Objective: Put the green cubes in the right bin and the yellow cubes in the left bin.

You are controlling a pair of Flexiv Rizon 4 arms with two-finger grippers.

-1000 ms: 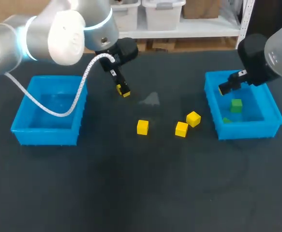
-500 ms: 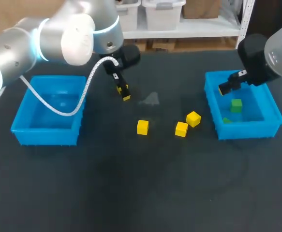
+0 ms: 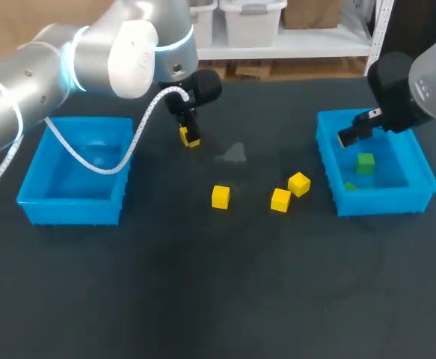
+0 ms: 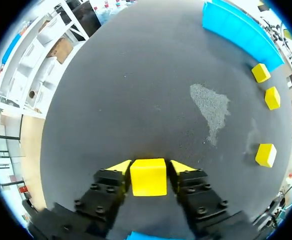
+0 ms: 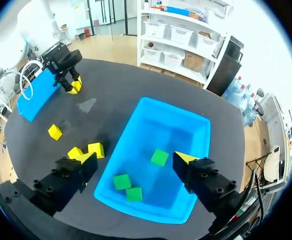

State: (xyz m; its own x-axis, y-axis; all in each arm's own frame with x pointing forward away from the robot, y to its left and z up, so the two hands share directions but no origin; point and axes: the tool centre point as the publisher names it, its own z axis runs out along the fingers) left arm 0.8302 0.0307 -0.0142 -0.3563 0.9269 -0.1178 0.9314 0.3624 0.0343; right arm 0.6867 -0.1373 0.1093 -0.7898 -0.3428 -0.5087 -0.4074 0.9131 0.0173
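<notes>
Four yellow cubes point(image 4: 148, 176) point(image 3: 220, 197) point(image 3: 280, 200) point(image 3: 299, 183), one gripped by left tool point(image 3: 189, 137), three on open worktop point(image 3: 203, 284); three green cubes point(image 5: 159, 157) point(image 5: 121, 181) point(image 5: 133, 193) under splayed right tool point(image 5: 136, 158).

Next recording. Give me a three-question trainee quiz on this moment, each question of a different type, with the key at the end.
1. How many small yellow cubes lie loose on the dark table between the blue plastic left bin and right bin?
2. True or false: the right gripper is shut on a green cube.
3. What does the left gripper hold? A) a green cube B) a yellow cube C) nothing

Key
1. Three.
2. False: it hangs open above the right bin, where three green cubes lie.
3. B: both fingers press the held cube.
</notes>
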